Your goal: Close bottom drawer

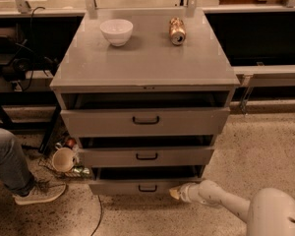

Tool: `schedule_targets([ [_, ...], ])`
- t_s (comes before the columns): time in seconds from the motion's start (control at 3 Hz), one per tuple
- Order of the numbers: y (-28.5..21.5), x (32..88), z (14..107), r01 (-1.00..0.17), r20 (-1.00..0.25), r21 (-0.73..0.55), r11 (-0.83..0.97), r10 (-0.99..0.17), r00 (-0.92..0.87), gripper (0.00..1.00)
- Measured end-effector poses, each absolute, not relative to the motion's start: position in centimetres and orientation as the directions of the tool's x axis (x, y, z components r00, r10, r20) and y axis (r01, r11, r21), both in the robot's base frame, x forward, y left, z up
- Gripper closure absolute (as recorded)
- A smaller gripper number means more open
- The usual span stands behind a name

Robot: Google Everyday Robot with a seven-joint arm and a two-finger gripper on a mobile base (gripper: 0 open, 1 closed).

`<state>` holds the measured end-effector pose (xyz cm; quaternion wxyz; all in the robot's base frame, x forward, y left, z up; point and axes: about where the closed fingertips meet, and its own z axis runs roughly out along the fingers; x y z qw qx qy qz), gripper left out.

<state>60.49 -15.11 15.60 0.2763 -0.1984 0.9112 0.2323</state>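
Note:
The bottom drawer (123, 187) is the lowest grey drawer of the cabinet, with the narrowest front and a small black centre handle (147, 188). It stands pulled out a little, with a dark gap above its front. My gripper (176, 193) is at the right end of that drawer front, its tip touching or almost touching the panel. The white arm (226, 203) reaches in from the lower right.
The middle drawer (146, 156) and top drawer (145, 120) are also slightly open. A white bowl (116, 31) and a lying can (176, 31) sit on the cabinet top (147, 63). A person's leg and shoe (19, 178) and a cup (63, 159) are at the left.

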Motion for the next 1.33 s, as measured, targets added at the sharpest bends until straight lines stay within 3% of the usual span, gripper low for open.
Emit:
schedule_targets([
  [1.33, -14.9, 63.7, 16.4, -0.532, -0.679, 0.298, 0.792, -0.216, -0.701, 1.0],
])
